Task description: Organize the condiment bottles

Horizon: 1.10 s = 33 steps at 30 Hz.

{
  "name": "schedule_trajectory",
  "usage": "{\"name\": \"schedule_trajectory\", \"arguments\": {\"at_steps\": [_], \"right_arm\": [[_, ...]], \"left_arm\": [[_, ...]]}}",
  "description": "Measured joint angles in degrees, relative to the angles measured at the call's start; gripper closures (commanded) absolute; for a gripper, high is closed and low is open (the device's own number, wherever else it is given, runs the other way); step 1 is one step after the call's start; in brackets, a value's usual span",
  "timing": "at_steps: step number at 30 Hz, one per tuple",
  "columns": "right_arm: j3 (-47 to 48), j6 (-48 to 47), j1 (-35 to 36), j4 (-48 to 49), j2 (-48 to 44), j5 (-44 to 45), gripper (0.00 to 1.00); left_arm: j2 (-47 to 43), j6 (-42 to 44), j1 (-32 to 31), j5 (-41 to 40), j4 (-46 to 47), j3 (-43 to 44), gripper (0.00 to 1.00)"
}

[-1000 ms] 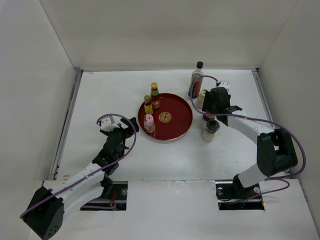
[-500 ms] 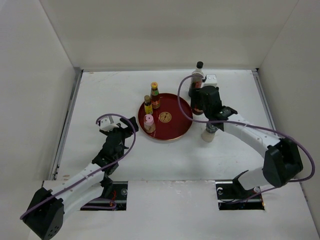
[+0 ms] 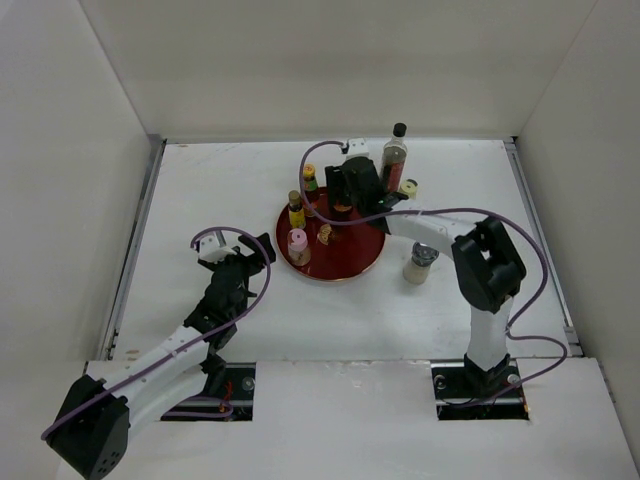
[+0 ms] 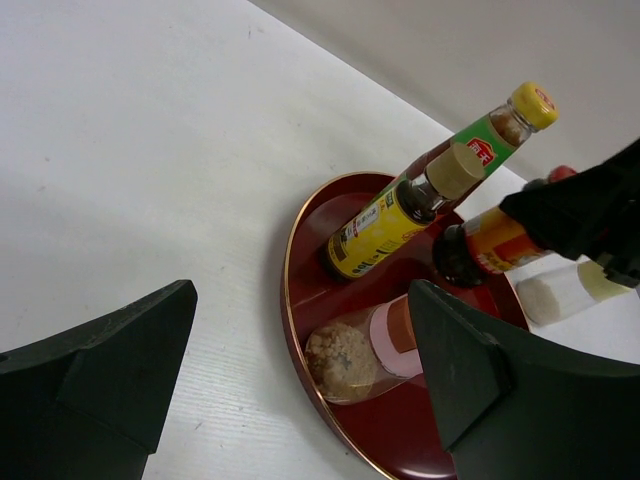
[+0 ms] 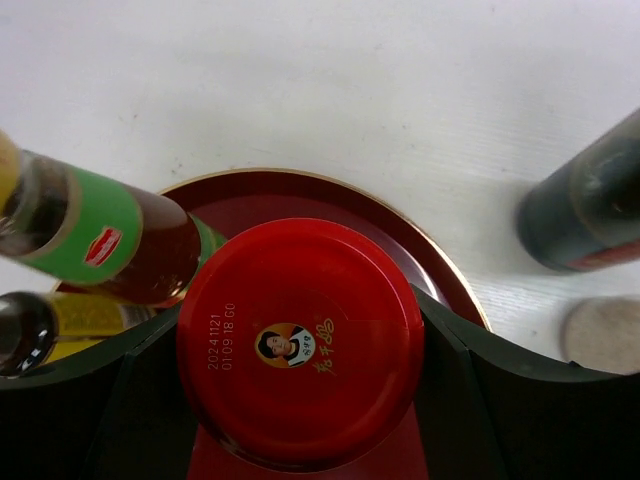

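The right gripper (image 3: 347,193) reaches across to the far part of the round red tray (image 3: 366,258), its two fingers clamped on either side of the red-lidded jar (image 5: 300,335). The jar sits upright over the tray, but I cannot tell whether its base touches the tray. Three bottles stand along the tray's left side: the orange-capped brown bottle (image 3: 310,181) at the far edge, the small yellow bottle (image 3: 296,211) just near of it, and the pink-capped jar (image 3: 298,245) nearest. On the white table (image 3: 200,190), off the tray to its far right, the tall dark black-capped bottle (image 3: 395,158) stands with the cream jar (image 3: 408,187) just beside it. The grey-lidded jar (image 3: 421,262) stands alone to the right of the tray, nearer. The left gripper (image 3: 262,250) hangs left of the tray, jaws spread wide and holding nothing.
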Motion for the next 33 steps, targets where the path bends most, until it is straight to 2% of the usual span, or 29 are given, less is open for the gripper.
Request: {"name": "schedule_trajectory", "arguments": {"at_steps": [5, 11, 16, 20, 26, 29, 31, 33], "right_arm": [[2.2, -0.3, 0.0, 0.3, 4.4, -0.2, 0.32], [2.4, 0.0, 0.0, 2.6, 4.9, -0.2, 0.1], [2.8, 0.2, 0.0, 4.3, 3.3, 0.0, 0.03], [0.2, 0.4, 0.0, 4.2, -2.9, 0.3, 0.01], [-9.2, 0.8, -0.7, 5.0, -17.4, 1.5, 0.02], [-13.1, 0.9, -3.7, 5.6, -21.7, 2.7, 0.07], [-14.8, 1.0, -7.1, 5.5, -22.3, 3.9, 0.16], [-15.8, 1.0, -10.1, 5.1, -21.7, 4.9, 0.19]], "left_arm": [[0.1, 0.0, 0.2, 0.0, 0.0, 0.0, 0.13], [0.4, 0.0, 0.2, 0.1, 0.1, 0.0, 0.13], [0.4, 0.0, 0.2, 0.3, 0.3, 0.0, 0.13], [0.4, 0.0, 0.3, 0.4, 0.3, 0.0, 0.13], [0.3, 0.0, 0.7, 0.7, 0.3, -0.1, 0.13], [0.0, 0.0, 0.9, 0.9, 0.3, -0.1, 0.13], [0.1, 0.0, 0.9, 1.0, 0.3, -0.1, 0.13], [0.3, -0.1, 0.9, 1.3, 0.3, -0.1, 0.13]]}}
